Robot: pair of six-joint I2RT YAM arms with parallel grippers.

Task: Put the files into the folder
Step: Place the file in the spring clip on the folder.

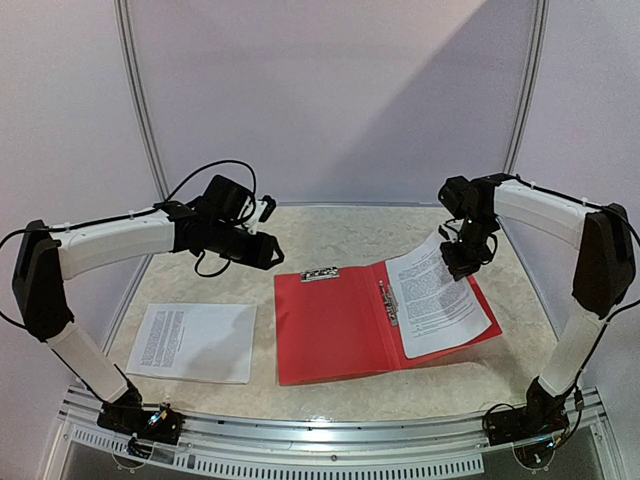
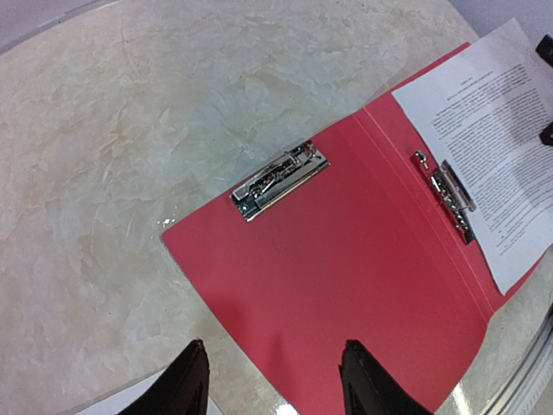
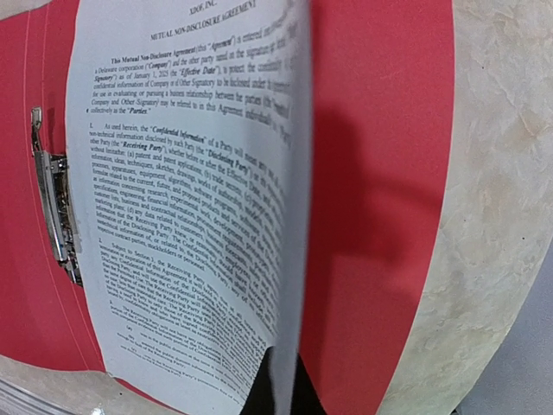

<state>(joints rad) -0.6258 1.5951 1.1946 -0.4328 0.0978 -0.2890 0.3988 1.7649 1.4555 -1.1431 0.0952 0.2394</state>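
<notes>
- The folder [image 1: 335,335] lies open and flat on the table [image 1: 340,230], with its red inner faces up and both covers spread.
- Inside it we see two metal clips. The top clip [image 2: 279,180] sits at the far edge of the folder's left cover, and the spine clip [image 2: 449,197] runs along the fold.
- The folder's left cover carries no paper.
- The right cover carries one sheet, the lifted file [image 1: 440,300], print side up. Its inner edge is just beside the spine clip, and we cannot tell whether the two touch.
- The near part of that sheet rests on the cover, while its outer far edge curls up off the folder.
- The right gripper [image 1: 462,262] hangs over the folder's far right corner, pinched tight on that raised edge of the lifted file.
- The loose file [image 1: 195,342] lies flat on the table to the left of the folder, apart from it.
- The left gripper [image 1: 268,250] hovers above the folder's far left corner. Its fingers stand partly apart with nothing between them, and it touches neither the folder nor the loose file.
</notes>
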